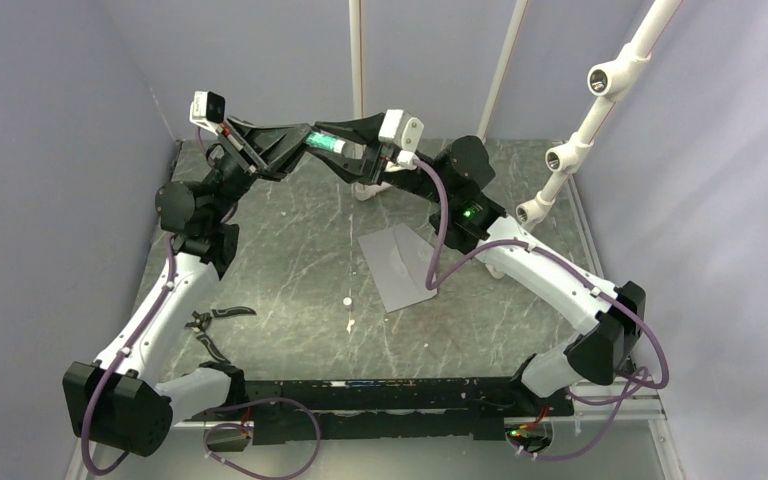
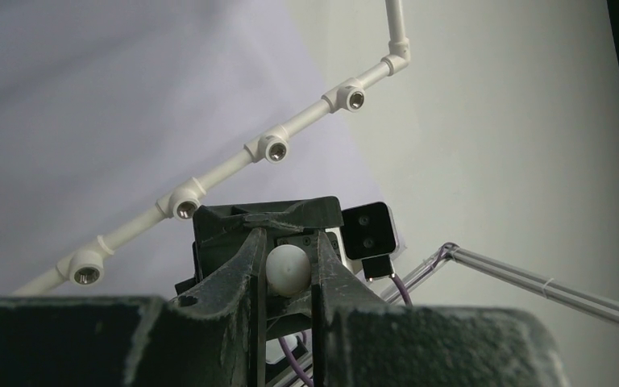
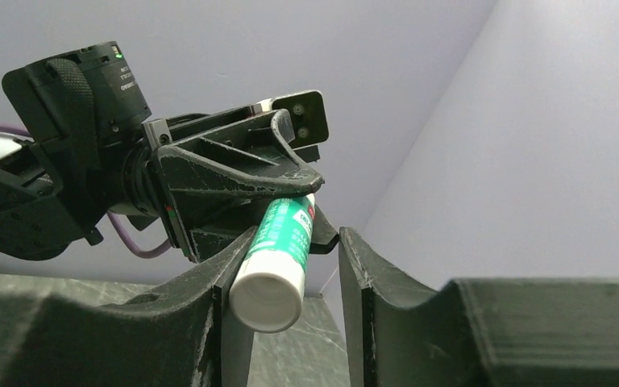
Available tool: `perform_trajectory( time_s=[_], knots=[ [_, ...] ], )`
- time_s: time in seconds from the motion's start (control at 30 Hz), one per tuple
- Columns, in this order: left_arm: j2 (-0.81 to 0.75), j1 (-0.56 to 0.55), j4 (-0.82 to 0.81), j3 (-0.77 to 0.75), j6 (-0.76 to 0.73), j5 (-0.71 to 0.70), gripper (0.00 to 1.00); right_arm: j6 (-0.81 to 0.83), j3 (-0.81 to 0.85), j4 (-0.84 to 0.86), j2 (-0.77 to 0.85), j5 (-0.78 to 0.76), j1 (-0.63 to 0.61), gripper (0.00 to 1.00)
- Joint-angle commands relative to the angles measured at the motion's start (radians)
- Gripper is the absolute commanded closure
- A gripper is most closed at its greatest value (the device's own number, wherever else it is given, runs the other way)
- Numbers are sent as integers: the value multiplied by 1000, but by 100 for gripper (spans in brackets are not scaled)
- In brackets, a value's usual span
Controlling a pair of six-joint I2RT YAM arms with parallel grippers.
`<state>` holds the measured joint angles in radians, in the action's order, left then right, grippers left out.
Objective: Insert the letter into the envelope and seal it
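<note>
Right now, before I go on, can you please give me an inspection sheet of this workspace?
Surface: dark marbled table.
Job's things: envelope lies flat mid-table; letter not seen, so I cannot tell if it is inside; glue stick is held in the air between both arms.
Clutter: two small white bits left of the envelope; black-handled pliers by the left arm.
Grippers: left gripper shut on the glue stick; right gripper open around its white end, one finger clear of it.
Cables: purple cables along both arms; in the top view one loops over the envelope's right edge.
Surroundings: plain walls; white pipe frame.
</note>
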<state>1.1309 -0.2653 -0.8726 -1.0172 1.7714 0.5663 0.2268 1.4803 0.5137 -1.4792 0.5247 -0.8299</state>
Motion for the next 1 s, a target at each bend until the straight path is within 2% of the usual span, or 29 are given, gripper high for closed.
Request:
perform_trajectory(
  time_s=[0.0, 0.1, 0.2, 0.4, 0.6, 0.67, 0.97],
  knots=[
    [6, -2, -46, -2, 10, -6, 98, -10, 59, 47, 8, 38, -2, 56],
    [8, -2, -45, -3, 8, -7, 97, -13, 61, 43, 7, 47, -2, 50],
    [12, -2, -54, -1, 13, -10, 98, -10, 70, 28, 1, 51, -2, 50],
    [13, -2, -60, -3, 12, -13, 98, 5, 92, -14, -16, 22, -2, 67],
    [9, -2, -74, 6, 8, -24, 98, 5, 73, -18, -15, 9, -2, 49],
    [9, -2, -79, 9, 8, -27, 98, 4, 71, -17, -15, 8, -2, 47],
    [10, -2, -92, 11, 11, -33, 97, 2, 120, -42, -35, 36, -2, 78]
  ],
)
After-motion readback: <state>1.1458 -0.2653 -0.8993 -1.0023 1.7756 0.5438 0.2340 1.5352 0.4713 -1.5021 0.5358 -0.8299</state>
